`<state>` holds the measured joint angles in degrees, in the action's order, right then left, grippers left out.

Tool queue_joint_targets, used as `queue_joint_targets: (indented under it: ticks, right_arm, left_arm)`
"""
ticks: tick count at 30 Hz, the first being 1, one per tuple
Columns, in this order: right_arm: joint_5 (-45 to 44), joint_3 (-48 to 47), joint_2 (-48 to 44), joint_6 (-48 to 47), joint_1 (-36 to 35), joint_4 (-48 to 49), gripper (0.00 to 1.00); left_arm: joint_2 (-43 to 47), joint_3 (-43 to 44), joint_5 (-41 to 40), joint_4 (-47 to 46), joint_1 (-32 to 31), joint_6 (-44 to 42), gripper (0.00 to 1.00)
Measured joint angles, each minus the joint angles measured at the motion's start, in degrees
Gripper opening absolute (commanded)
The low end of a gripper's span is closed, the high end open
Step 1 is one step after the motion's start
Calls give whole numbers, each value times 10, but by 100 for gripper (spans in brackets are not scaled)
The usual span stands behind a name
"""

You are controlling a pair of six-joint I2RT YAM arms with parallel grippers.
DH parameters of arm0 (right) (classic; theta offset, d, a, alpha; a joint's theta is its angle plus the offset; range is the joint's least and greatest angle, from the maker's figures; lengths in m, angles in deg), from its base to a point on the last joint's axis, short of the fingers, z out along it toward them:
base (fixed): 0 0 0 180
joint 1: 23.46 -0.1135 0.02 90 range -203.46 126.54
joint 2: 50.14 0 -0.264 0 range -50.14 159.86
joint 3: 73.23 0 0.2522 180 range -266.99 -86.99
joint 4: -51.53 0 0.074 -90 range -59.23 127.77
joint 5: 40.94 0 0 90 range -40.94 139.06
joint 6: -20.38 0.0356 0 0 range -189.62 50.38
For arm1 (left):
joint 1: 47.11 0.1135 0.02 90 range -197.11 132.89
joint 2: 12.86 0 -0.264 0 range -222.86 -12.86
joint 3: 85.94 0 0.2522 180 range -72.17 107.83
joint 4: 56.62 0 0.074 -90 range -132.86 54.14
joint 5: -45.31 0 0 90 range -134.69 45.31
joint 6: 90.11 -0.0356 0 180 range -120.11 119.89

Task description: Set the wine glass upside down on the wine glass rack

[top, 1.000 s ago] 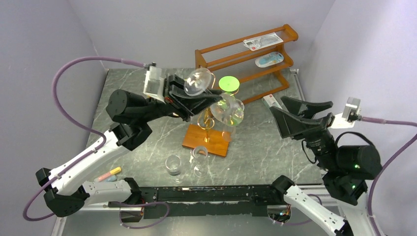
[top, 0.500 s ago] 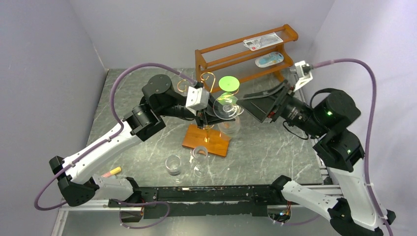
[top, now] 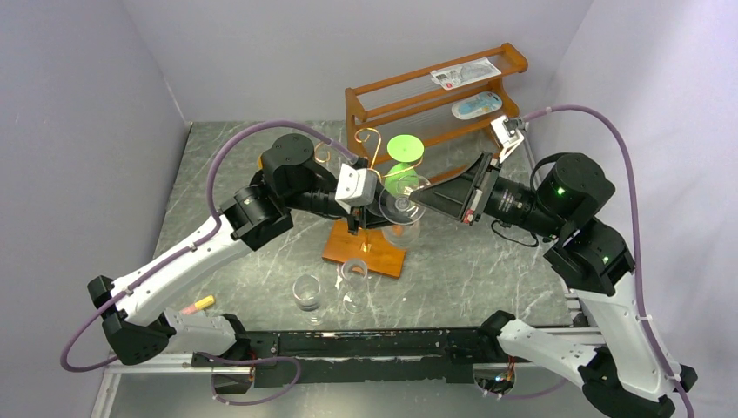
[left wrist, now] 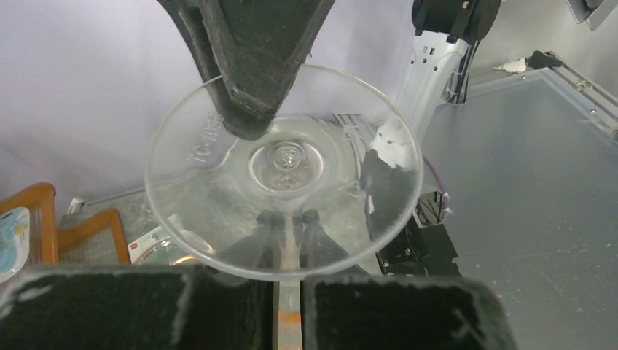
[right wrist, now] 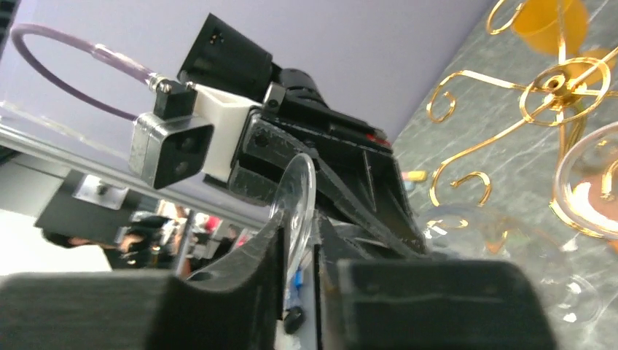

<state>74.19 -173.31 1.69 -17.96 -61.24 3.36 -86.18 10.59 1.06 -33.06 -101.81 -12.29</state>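
Observation:
The clear wine glass (top: 402,205) hangs in the air beside the gold wire wine glass rack (top: 369,144), above the rack's orange-brown base (top: 383,254). My left gripper (top: 380,214) is shut on its stem. The left wrist view looks straight at the round foot (left wrist: 331,193), with the left gripper (left wrist: 291,244) closed round the stem behind it. My right gripper (top: 421,195) comes in from the right and is shut on the foot's rim. In the right wrist view the foot (right wrist: 297,191) stands edge-on inside the right gripper (right wrist: 297,240). The rack's scrolls (right wrist: 466,87) lie beyond. The bowl is mostly hidden.
A green disc (top: 405,146) sits at the top of the rack. The brown three-tier shelf (top: 435,94) stands behind. Two clear glasses (top: 306,292) (top: 354,277) stand in front of the base. A yellow and pink marker (top: 198,305) lies front left.
The left arm has carried the glass down and right to the rack. The right arm has swung in from the right, and its jaws have closed on the glass's foot.

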Motion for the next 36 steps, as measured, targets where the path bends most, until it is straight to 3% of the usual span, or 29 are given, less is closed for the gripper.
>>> queue_joint_targets:
  ticks: [1,2,11,16,25,30,33,36]
  right_arm:
    - [7,1,0,8,0,5,1]
    - [13,2,1,20,0,7,0]
    - [39,53,-23,111,3,44,0]
    - [64,74,-32,140,2,71,0]
    - [66,68,-35,152,2,80,0]
    - [57,67,-36,157,2,80,0]
    - [49,66,-36,161,2,78,0]
    - [48,66,-36,165,2,78,19]
  left_arm:
    - [0,0,0,2,0,-1,5]
    - [0,0,0,3,0,-5,6]
    - [27,-37,-2,-19,-1,13,30]
    - [43,-59,-5,-46,-2,40,36]
    - [47,-59,-5,-57,-3,49,31]
    - [48,-59,3,-57,-3,46,8]
    - [50,-59,8,-57,-3,36,5]
    - [53,-60,7,-58,-3,33,5]
